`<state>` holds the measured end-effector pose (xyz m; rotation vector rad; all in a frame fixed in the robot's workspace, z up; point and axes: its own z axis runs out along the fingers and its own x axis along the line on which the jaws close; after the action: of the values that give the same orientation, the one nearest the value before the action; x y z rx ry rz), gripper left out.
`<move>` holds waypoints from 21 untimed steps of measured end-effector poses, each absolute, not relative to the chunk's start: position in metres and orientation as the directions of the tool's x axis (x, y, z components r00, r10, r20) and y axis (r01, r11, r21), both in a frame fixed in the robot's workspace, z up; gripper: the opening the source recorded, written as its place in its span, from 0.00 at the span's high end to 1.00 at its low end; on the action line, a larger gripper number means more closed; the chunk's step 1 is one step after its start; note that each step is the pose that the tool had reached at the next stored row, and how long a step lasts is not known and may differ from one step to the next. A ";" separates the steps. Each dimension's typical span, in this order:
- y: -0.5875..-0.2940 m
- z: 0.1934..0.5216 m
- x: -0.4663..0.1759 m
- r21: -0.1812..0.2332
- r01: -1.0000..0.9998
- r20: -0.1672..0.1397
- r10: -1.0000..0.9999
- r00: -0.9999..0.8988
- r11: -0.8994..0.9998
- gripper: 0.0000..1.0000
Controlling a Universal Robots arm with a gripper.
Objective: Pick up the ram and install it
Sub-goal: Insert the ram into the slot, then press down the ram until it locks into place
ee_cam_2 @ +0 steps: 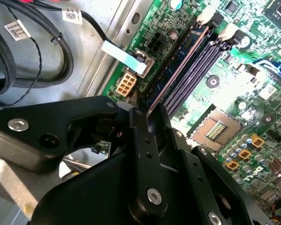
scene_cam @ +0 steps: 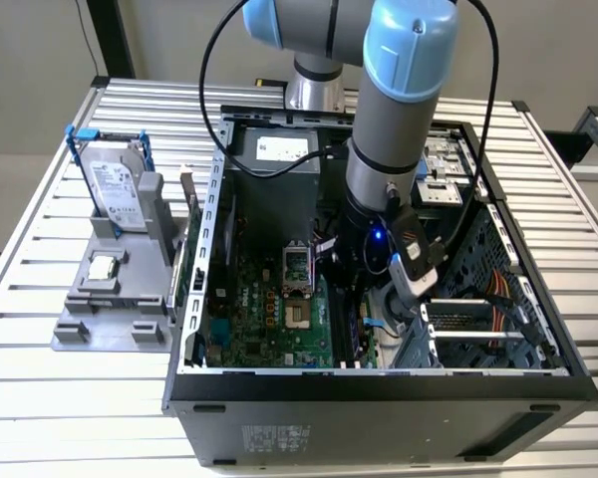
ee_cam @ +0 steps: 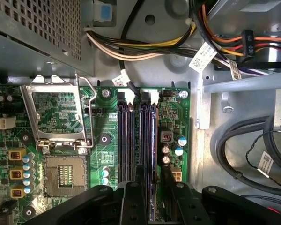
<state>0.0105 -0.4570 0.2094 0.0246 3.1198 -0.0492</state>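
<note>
The thin, flat, dark bluish circuit-board ram stick is seen gripped on edge between the closed black jaws, directly over the long black motherboard slots; judged light, stiff, fragile, best held by its long edges.

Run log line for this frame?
hand: inside PC case, over memory slots | ram: in outermost slot, under hand | CPU socket: open, empty

A table of silver slatted aluminium profiles carries everything. Directly on it stands an open black desktop computer case (the pincer reaches down inside it). Well away from the pincer, toward the exterior view's left, rests a grey plastic parts holder.
</note>
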 end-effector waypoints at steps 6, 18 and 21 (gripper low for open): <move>-0.457 0.218 0.011 -0.031 0.016 -0.022 0.015 -1.000 0.999 0.00; -0.457 0.236 0.011 -0.031 0.016 -0.022 0.015 -1.000 0.999 0.00; -0.457 0.240 0.011 -0.031 0.016 -0.022 0.015 -1.000 0.999 0.00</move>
<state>0.0105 -0.4570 0.2396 0.0246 3.1196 -0.0488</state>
